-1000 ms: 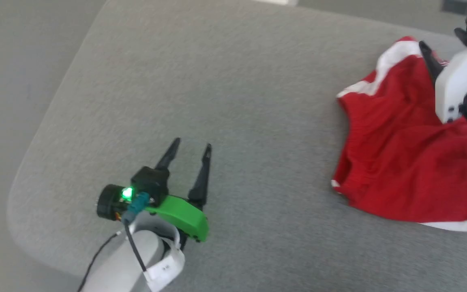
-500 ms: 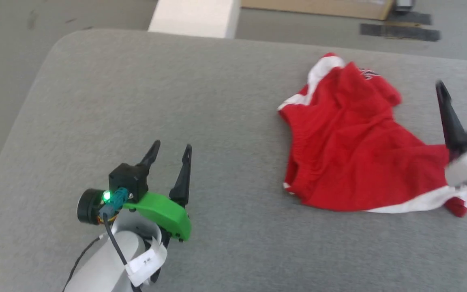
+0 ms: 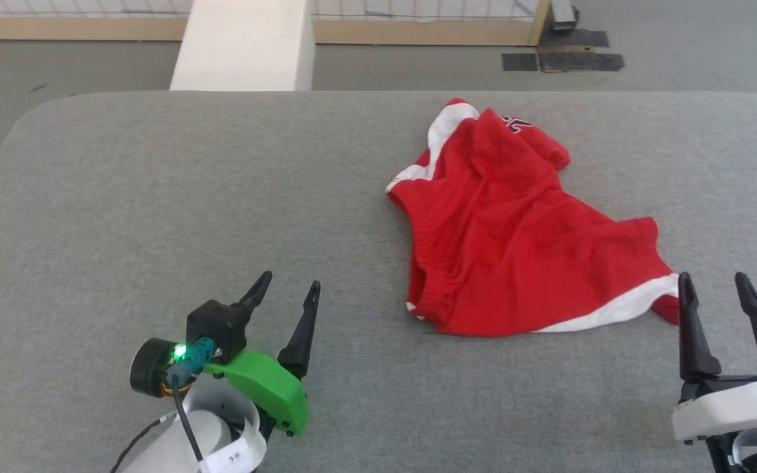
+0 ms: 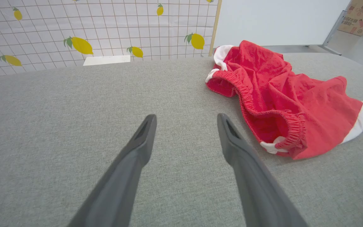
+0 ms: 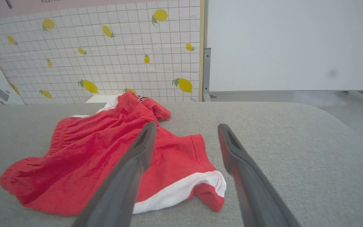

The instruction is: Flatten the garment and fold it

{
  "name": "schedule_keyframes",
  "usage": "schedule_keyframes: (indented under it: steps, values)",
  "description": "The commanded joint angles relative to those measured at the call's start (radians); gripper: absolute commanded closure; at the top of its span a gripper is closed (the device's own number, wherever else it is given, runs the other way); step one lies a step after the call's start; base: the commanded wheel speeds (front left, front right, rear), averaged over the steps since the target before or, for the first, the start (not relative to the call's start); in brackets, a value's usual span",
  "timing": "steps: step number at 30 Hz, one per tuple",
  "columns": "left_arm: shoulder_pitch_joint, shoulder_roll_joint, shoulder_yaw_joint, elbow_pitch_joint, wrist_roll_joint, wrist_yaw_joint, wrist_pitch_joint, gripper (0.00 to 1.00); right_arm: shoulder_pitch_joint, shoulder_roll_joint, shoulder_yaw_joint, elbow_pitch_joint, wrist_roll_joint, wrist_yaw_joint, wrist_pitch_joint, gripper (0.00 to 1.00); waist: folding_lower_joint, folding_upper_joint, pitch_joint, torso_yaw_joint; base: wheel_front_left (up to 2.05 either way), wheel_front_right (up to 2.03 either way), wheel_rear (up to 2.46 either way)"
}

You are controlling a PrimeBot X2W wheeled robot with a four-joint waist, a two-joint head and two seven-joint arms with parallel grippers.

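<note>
shorts (image 3: 510, 243): crumpled on table (image 3: 155, 197), right of middle | my left gripper (image 3: 290, 281): low over table's near left, fingers spread, empty | my right gripper (image 3: 712, 279): table's near right, spread, empty, pointing at far edge

The garment (image 3: 503, 243) is bright red, with white stripes at its upper left and lower right edges and a small dark print at its top. The worktop (image 3: 122, 197) is of light grey woven cloth. The left pincer (image 3: 289, 281) has black fingers (image 3: 301, 335), a bright green bracket and a small green light. The right pincer (image 3: 712, 279) is black on a white body. In the left wrist view, the wall (image 4: 43, 25) at the upper left is white with a thin brown grid and yellow lemons with green leaves. The panel (image 5: 279, 44) is plain white.
</note>
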Motion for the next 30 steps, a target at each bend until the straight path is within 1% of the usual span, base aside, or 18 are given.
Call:
schedule_keyframes:
  steps: [1, 4, 6, 8, 10, 13, 15, 17, 19, 21, 24, 27, 30]
  values:
    - [0.011, 0.006, 0.002, -0.01, 0.005, -0.003, -0.012, 0.0, 0.005, 0.009, 0.001, -0.008, -0.008, -0.001, -0.005, 0.0, 0.0, -0.0001, 0.005, -0.018, 0.0, 0.0, 0.0]
    - [-0.001, 0.011, -0.011, -0.033, 0.009, -0.023, -0.007, 0.0, 0.003, 0.022, 0.003, -0.013, -0.014, -0.001, -0.004, 0.0, 0.0, -0.0001, 0.02, -0.032, 0.0, 0.0, 0.0]
    - [-0.024, 0.015, -0.026, -0.056, 0.004, -0.05, 0.019, 0.0, -0.001, 0.027, 0.009, -0.017, -0.02, -0.001, -0.001, 0.0, 0.0, -0.0001, 0.035, -0.041, 0.0, 0.0, 0.0]
    - [-0.055, 0.017, -0.046, -0.081, -0.016, -0.09, 0.077, 0.0, -0.006, 0.03, 0.014, -0.02, -0.024, -0.001, 0.001, 0.0, 0.0, -0.0001, 0.052, -0.049, 0.0, 0.0, 0.0]
    - [-0.095, 0.021, -0.075, -0.102, -0.042, -0.134, 0.165, 0.0, -0.009, 0.033, 0.015, -0.026, -0.026, -0.001, 0.002, 0.0, 0.0, -0.0001, 0.072, -0.057, 0.0, 0.0, 0.0]
    - [-0.16, 0.026, -0.117, -0.12, -0.097, -0.193, 0.328, 0.0, -0.014, 0.036, 0.014, -0.03, -0.031, -0.001, -0.001, 0.0, 0.0, -0.0001, 0.1, -0.07, 0.0, 0.0, 0.0]
    - [-0.198, 0.025, -0.133, -0.127, -0.143, -0.221, 0.424, 0.0, -0.02, 0.038, 0.012, -0.031, -0.034, -0.001, -0.002, 0.0, 0.0, -0.0001, 0.118, -0.078, 0.0, 0.0, 0.0]
    - [-0.235, 0.028, -0.145, -0.127, -0.176, -0.236, 0.509, 0.0, -0.028, 0.04, 0.013, -0.029, -0.038, -0.001, -0.006, 0.0, 0.0, -0.0001, 0.135, -0.089, 0.0, 0.0, 0.0]
    - [-0.267, 0.032, -0.151, -0.115, -0.193, -0.234, 0.576, 0.0, -0.037, 0.042, 0.015, -0.025, -0.041, -0.001, -0.011, 0.0, 0.0, -0.0001, 0.149, -0.098, 0.0, 0.0, 0.0]
    - [-0.294, 0.035, -0.156, -0.099, -0.199, -0.234, 0.619, 0.0, -0.044, 0.044, 0.017, -0.021, -0.042, -0.001, -0.017, 0.0, 0.0, -0.0001, 0.161, -0.108, 0.0, 0.0, 0.0]
    - [-0.32, 0.036, -0.159, -0.076, -0.203, -0.244, 0.646, 0.0, -0.052, 0.045, 0.02, -0.013, -0.044, -0.001, -0.024, 0.0, 0.0, -0.0001, 0.177, -0.12, 0.0, 0.0, 0.0]
    - [-0.336, 0.024, -0.155, -0.066, -0.223, -0.262, 0.646, 0.0, -0.057, 0.047, 0.012, 0.001, -0.048, -0.001, -0.033, 0.0, 0.0, -0.0001, 0.192, -0.125, 0.0, 0.0, 0.0]
    - [-0.343, 0.02, -0.156, -0.059, -0.226, -0.271, 0.641, 0.0, -0.061, 0.048, 0.005, 0.01, -0.049, -0.001, -0.04, 0.0, 0.0, -0.0001, 0.2, -0.122, 0.0, 0.0, 0.0]
